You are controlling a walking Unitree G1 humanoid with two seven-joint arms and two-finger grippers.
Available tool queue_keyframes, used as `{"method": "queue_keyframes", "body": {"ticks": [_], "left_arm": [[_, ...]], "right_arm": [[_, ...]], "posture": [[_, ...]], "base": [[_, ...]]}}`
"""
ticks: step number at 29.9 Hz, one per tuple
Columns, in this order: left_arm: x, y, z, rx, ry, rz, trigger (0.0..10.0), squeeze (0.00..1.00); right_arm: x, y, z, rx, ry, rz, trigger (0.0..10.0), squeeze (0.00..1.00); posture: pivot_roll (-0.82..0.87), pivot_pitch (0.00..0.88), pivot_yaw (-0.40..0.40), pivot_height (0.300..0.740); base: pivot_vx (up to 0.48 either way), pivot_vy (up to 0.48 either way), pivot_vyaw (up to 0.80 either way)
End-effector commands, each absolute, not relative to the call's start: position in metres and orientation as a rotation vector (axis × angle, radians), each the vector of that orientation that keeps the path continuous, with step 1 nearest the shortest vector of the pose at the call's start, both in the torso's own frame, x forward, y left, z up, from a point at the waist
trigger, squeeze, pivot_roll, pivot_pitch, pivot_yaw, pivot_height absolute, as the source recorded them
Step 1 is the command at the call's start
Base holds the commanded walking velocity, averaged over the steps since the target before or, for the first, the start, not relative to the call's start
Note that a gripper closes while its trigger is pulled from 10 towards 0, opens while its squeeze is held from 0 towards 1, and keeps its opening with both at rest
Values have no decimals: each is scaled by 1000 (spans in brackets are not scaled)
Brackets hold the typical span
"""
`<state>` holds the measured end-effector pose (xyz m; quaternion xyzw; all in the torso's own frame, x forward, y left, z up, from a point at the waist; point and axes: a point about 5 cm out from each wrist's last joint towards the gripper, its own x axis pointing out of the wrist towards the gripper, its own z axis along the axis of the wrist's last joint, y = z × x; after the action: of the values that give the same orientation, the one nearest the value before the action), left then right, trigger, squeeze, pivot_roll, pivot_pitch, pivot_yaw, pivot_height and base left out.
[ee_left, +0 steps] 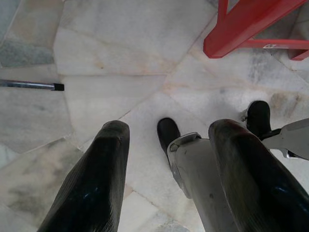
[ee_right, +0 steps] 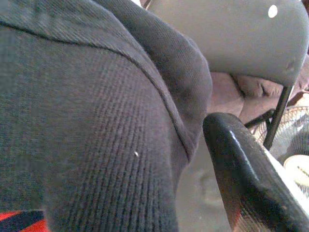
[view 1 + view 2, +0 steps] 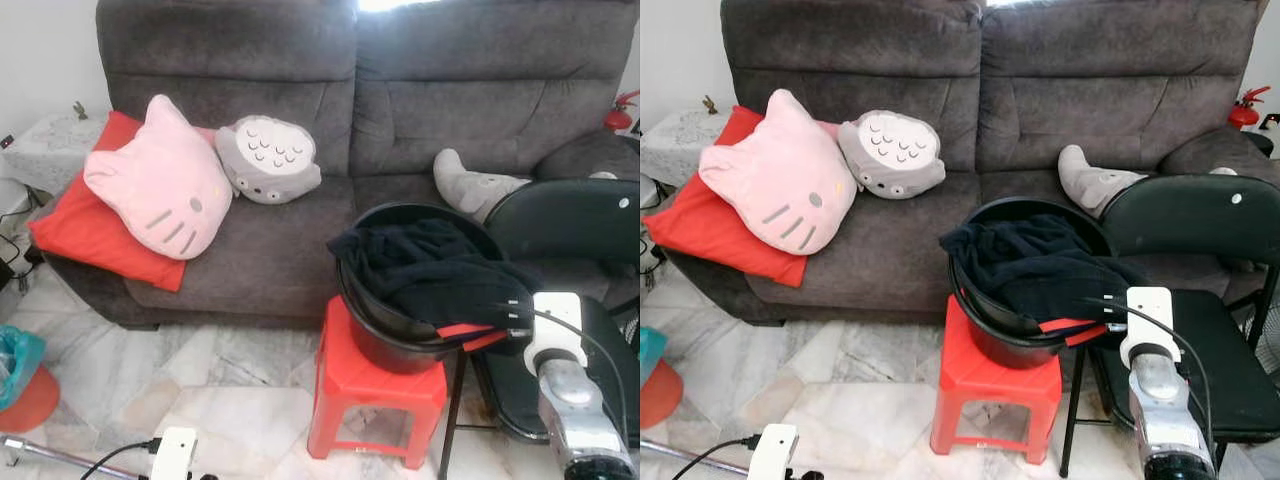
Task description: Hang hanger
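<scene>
Reaching into the dark garment heaped in a black basin on a red stool, the right gripper buries its fingers; grip unclear. Left gripper hangs open above floor.

Items counted: one sofa. Three cushions on it: one pink, one red, one grey. One grey soft toy. One red stool. One black tub. One dark garment. One black chair. One fire extinguisher.
</scene>
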<state>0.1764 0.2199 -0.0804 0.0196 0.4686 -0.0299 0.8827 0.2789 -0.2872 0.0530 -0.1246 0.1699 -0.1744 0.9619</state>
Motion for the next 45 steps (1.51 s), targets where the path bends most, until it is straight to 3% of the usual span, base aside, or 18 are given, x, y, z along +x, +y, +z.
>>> {"method": "queue_keyframes", "body": {"ticks": [1, 6, 7, 9, 33, 42, 43, 44, 45], "left_arm": [[175, 222, -81, 65, 987, -70, 10000, 0], [175, 223, -81, 67, 987, -67, 10000, 0], [175, 223, -81, 67, 987, -67, 10000, 0], [175, 223, -80, 68, 987, -68, 10000, 0], [175, 223, -80, 74, 987, -73, 10000, 0], [176, 223, -80, 80, 986, -74, 10000, 0], [176, 223, -80, 79, 985, -74, 10000, 0], [176, 223, -80, 77, 984, -72, 10000, 0], [176, 223, -80, 76, 983, -69, 10000, 0]], "right_arm": [[281, -288, 53, -228, 336, -369, 10000, 0], [283, -292, 56, -231, 314, -378, 10000, 0], [283, -292, 56, -233, 308, -375, 39, 0], [284, -293, 57, -237, 300, -373, 0, 0], [293, -286, 63, -285, 252, -337, 0, 0], [325, -286, 119, -336, 81, -315, 157, 0], [328, -285, 125, -347, 61, -313, 4235, 0], [332, -284, 133, -358, 34, -311, 10000, 0], [340, -281, 150, -372, -18, -306, 10000, 0]], "posture": [[-62, 0, 12, 740], [-60, 0, 11, 740], [-61, 0, 12, 740], [-61, 0, 12, 740], [-56, 0, 10, 740], [-53, 0, 7, 740], [-49, 0, 6, 740], [-46, 0, 4, 740], [-43, 0, 3, 740]], "base": [[0, 0, 0], [0, 0, 0], [0, 0, 0], [0, 0, 0], [0, 0, 0], [0, 0, 0], [0, 0, 0], [0, 0, 0], [0, 0, 0]]}}
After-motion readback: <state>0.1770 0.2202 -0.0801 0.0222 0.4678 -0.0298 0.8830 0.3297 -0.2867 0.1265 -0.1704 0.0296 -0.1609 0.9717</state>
